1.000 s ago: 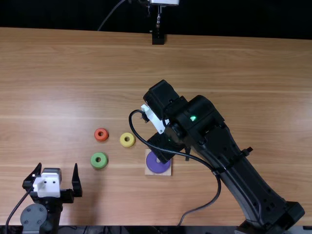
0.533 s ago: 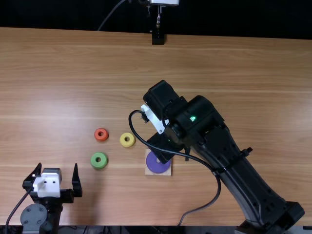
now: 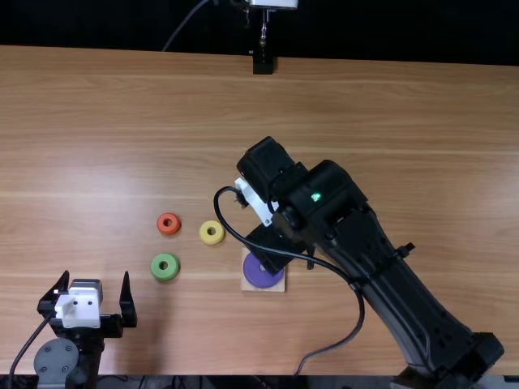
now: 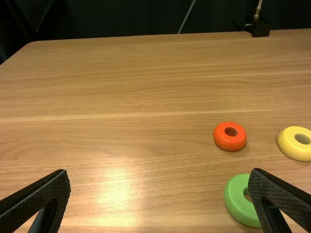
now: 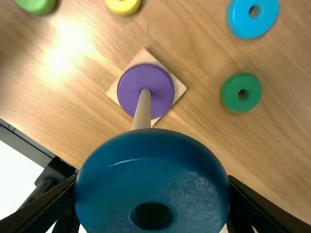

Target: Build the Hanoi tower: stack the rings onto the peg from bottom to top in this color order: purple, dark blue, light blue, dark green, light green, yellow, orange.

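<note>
Hanoi tower (image 5: 170, 94) has so far one level in its place: the purple ring (image 3: 259, 274) lies on the wooden base (image 5: 179, 90), around the peg (image 5: 143, 109). Compared with half a second ago, the right arm (image 3: 357, 231) has shifted a little in the top view, while the rings lying on the bench (image 3: 365, 105) have kept their places. So the change is small, and I judge it as a fine correction before the second ring goes down.

This second ring, the dark blue ring (image 5: 153, 167), is clamped between the two fingers of the right hand (image 5: 152, 182), above the base. It is the correct colour to follow purple. It hides the tip of the peg, therefore I cannot tell if its hole is already in line. If it is not, the ring could press on the tip and tilt, so the lowering should wait for good alignment.

Near the base, on the bench, are the light blue ring (image 5: 243, 25) and the dark green ring (image 5: 241, 105). The light green ring (image 4: 236, 208), the yellow ring (image 3: 212, 241) and the orange ring (image 3: 169, 232) also wait on the bench. The left hand (image 4: 159, 172) has its fingers apart, with nothing between them.
</note>
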`<action>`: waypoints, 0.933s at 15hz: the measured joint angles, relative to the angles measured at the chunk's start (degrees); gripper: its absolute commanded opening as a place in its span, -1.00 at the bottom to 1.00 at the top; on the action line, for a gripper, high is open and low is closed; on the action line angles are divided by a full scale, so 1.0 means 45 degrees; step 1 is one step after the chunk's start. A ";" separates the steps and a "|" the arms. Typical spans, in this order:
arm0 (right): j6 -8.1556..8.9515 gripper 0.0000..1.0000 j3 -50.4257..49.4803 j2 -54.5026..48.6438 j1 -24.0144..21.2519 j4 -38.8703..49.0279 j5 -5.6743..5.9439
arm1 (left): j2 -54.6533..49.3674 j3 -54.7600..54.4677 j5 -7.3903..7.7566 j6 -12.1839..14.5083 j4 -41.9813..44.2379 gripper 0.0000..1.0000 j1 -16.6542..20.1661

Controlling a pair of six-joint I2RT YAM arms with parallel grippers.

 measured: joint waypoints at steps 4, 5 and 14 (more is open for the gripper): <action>0.0053 -1.00 -0.0432 0.0005 0.0000 0.0073 0.0005 | 0.0000 0.0005 0.0000 -0.0010 0.0000 1.00 0.0000; 0.0073 -1.00 -0.0432 0.0005 0.0000 0.0228 0.0005 | 0.0000 0.0005 0.0005 -0.0010 0.0000 1.00 0.0000; 0.0758 -1.00 -0.0432 0.0005 0.0500 0.0913 0.0000 | 0.0000 0.0005 0.0000 -0.0005 0.0000 1.00 0.0000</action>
